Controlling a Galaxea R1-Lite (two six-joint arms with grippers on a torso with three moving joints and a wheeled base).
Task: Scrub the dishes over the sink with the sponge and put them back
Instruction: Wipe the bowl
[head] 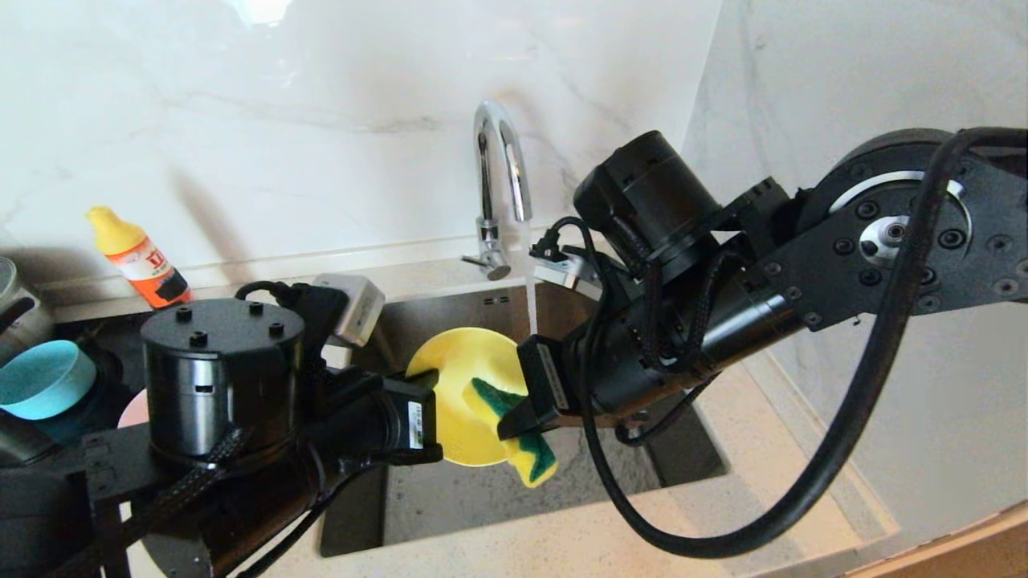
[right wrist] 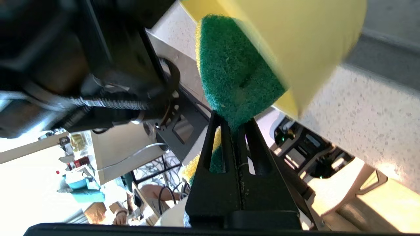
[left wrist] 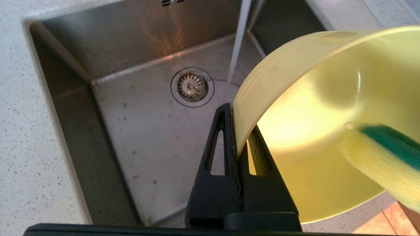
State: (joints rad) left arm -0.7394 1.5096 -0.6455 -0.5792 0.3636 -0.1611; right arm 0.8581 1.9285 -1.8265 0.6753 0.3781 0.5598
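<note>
Our left arm reaches in from the near left, and our left tool [head: 430, 384] is clenched on the rim of the yellow bowl [head: 458, 377]. We hold the bowl tipped on its side over the sink [head: 450, 502], with its open face turned to the right. Our right arm comes in from the right and bends down. Our right tool [head: 514, 421] is clenched on the sponge [head: 514, 429], which presses into the bowl. A thin stream of water runs from the faucet [head: 498, 185] into the sink, just past the bowl.

We see one yellow bowl and one blue bowl [head: 40, 377] far off to the left. We see one sponge, and one orange bottle [head: 140, 257] stands on the table [head: 803, 449] by the wall.
</note>
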